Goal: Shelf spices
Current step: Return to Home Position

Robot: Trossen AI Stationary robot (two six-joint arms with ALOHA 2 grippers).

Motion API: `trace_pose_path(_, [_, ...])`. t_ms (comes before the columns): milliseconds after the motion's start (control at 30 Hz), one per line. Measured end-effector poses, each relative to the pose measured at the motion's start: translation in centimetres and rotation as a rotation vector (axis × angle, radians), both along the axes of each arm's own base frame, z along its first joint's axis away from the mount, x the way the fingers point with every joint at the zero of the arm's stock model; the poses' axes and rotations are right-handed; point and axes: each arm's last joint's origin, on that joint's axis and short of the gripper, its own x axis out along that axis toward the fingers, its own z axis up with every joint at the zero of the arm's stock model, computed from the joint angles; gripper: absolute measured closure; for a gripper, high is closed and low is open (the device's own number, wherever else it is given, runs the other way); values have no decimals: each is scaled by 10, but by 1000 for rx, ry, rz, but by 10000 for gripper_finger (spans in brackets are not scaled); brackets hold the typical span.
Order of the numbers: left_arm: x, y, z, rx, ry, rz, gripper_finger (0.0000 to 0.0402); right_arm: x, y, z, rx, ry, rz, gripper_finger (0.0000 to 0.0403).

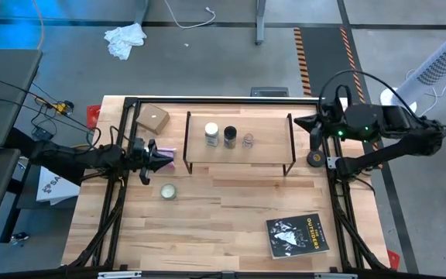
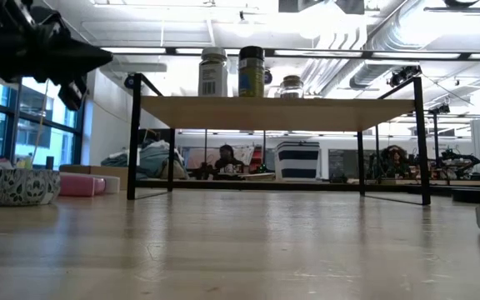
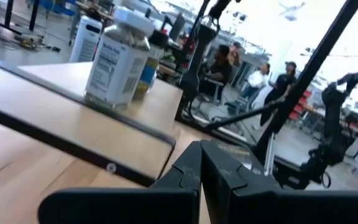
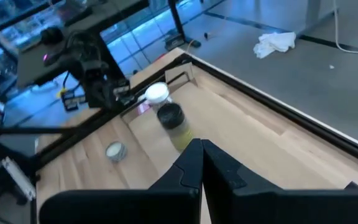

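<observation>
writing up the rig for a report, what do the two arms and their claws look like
Both are dark, nearly black jointed arms. The left arm is slim; the right arm has bulkier housings, a small green light and a looping black cable. The left claw and the right claw are each two matte black angular fingers tapering to a tip.

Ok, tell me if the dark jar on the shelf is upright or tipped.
Upright: the dark jar stands on its base on the shelf, cap up, between the white-capped jar and glass jar.
</observation>
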Motion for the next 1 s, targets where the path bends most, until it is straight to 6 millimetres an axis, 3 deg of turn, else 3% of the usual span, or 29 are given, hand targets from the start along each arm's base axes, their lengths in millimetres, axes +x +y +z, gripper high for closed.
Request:
trace_pose_path(233, [-5, 2, 5, 4, -60, 51, 402, -1, 19, -12, -19, 13, 52, 403])
trace_pose_path(333, [-6, 5, 7, -8, -74, 138, 402, 12, 28, -40, 30, -62, 121, 403])
trace_pose_path(500, [-7, 9, 6, -22, -71, 266, 402, 51, 39, -99, 89, -416, 429, 403])
trace_pose_path(600, [-8, 10, 6, -17, -67, 314, 402, 63, 22, -122, 59, -525, 508, 403])
trace_pose_path(700, [-8, 11, 6, -6, -62, 344, 402, 70, -5, -143, 60, -450, 604, 403])
trace_pose_path(833, [-8, 11, 7, 36, -52, 373, 402, 69, -33, -149, -3, -420, 737, 403])
trace_pose_path(1000, [-8, 11, 7, 81, -40, 380, 402, 58, -46, -159, -69, -297, 783, 403])
